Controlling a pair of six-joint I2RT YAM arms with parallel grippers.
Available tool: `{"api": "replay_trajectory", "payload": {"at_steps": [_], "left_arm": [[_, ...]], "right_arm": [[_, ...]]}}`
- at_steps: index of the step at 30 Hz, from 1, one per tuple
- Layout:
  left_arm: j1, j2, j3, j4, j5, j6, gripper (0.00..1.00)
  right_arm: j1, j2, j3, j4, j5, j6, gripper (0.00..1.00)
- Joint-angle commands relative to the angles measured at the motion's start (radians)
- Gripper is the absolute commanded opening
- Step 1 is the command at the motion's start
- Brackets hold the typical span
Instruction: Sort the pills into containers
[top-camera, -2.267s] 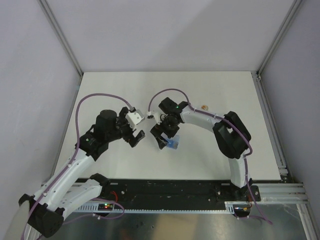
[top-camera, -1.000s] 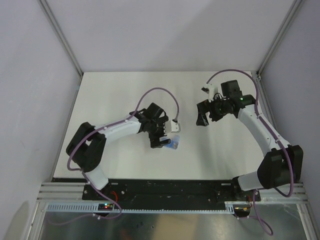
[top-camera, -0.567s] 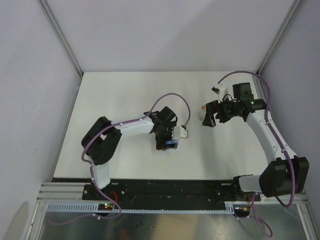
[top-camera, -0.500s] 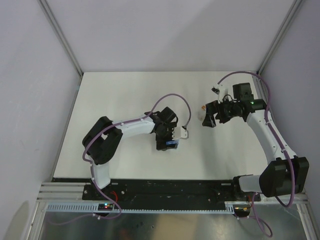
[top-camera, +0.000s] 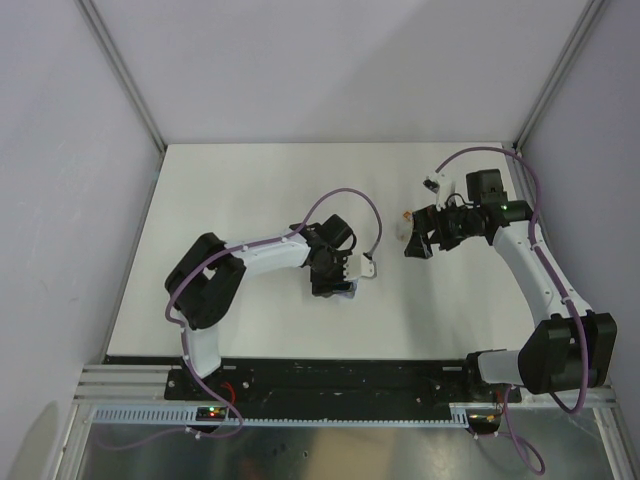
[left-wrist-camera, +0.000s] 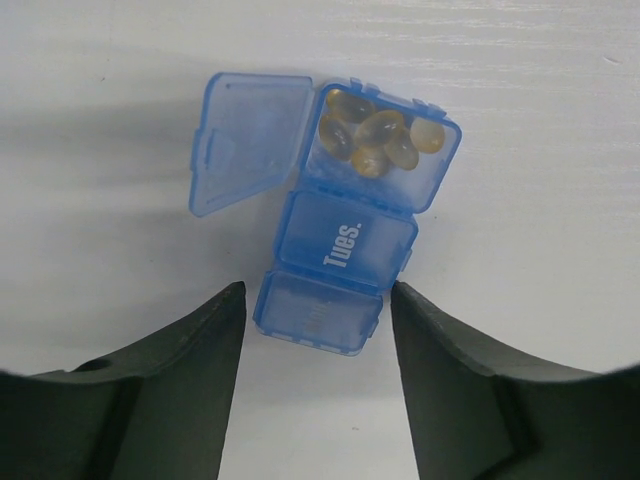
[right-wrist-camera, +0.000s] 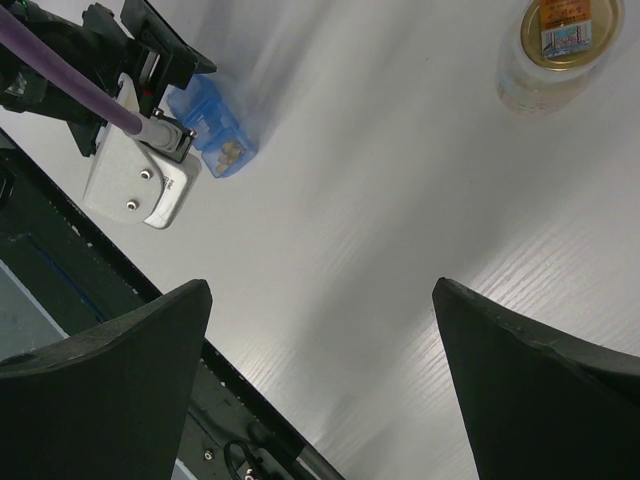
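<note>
1. Translucent blue 3-compartment plastic strip (left-wrist-camera: 345, 245) on white table (left-wrist-camera: 540, 200); mid lid reads "Tues."; end cell open, amber pills (left-wrist-camera: 375, 135) inside.
2. L gripper (left-wrist-camera: 315, 292) agape, straddling strip's near end, not touching.
3. R gripper (right-wrist-camera: 320, 288) wide open, well apart.

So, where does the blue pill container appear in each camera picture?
Top external: blue container at centre, mostly hidden under the left gripper.
Left wrist: blue container at centre, near end between the fingers.
Right wrist: blue container upper left, at the left gripper's tips.
Shared landmark: the left gripper.
</note>
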Motion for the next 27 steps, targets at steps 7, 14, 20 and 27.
{"api": "replay_trajectory", "payload": {"at_steps": [7, 14, 20, 27], "left_arm": [[-0.006, -0.031, 0.000, -0.010, -0.016, -0.034, 0.41], [-0.005, -0.114, -0.023, -0.009, 0.005, -0.064, 0.20], [-0.005, -0.250, -0.055, -0.024, 0.025, -0.095, 0.02], [-0.019, -0.381, -0.049, -0.067, 0.042, -0.145, 0.00]], "right_arm": [[-0.013, -0.014, -0.012, 0.020, -0.044, 0.000, 0.99], [-0.027, -0.009, -0.014, 0.038, -0.109, 0.021, 1.00], [-0.019, 0.019, -0.013, 0.104, -0.167, 0.081, 0.99], [0.087, 0.114, 0.056, 0.154, -0.193, 0.135, 0.99]]}}
